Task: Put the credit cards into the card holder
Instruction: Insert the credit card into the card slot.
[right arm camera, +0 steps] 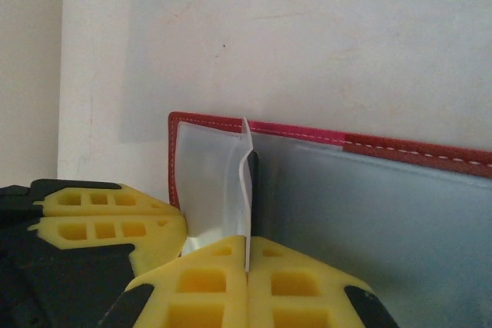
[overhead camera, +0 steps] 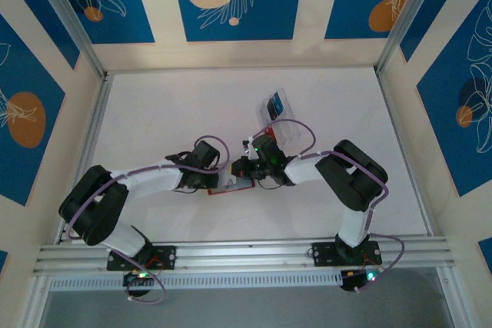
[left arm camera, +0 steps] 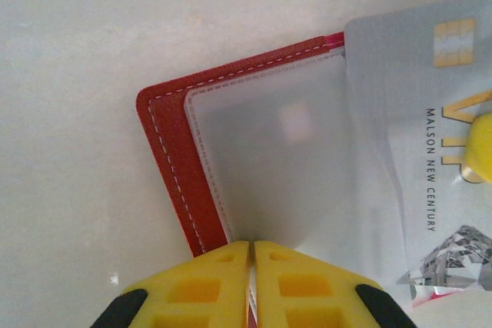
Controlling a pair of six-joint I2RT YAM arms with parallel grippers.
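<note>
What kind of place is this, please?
Most likely a robot test booth in a lab: a white table walled by blue patterned panels, an aluminium rail along its near edge, and the left arm and right arm bolted to that rail.

I am counting one red stitched folding wallet and one pale grey plastic VIP card. I am also seeing one clear plastic compartment tray, and I am making out one dark blue card in it.

Bright, even overhead light, soft shadows, wrist views slightly soft.
</note>
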